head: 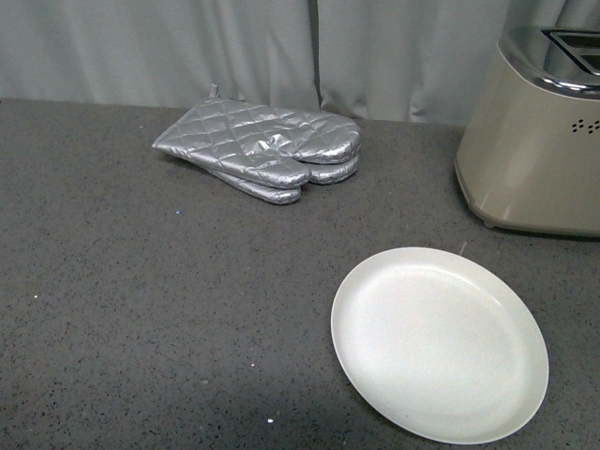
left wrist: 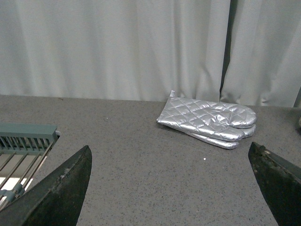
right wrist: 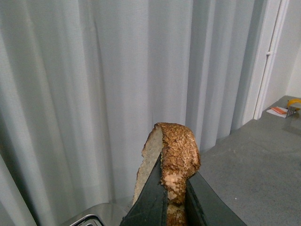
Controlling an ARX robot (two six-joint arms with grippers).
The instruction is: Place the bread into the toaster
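Front view: dark grey speckled countertop (head: 141,309), backed by pale grey curtain (head: 187,47).
Right gripper (right wrist: 175,188): clamped on brown-crusted wholewheat bread slice (right wrist: 178,150).
Left gripper (left wrist: 169,150): spread wide, nothing held.

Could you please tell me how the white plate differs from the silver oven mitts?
The plate is white, round and smooth; the oven mitts are silver and quilted. The plate lies alone near the toaster; the mitts are stacked as a pair, nearer the curtain. Both rest on the dark countertop.
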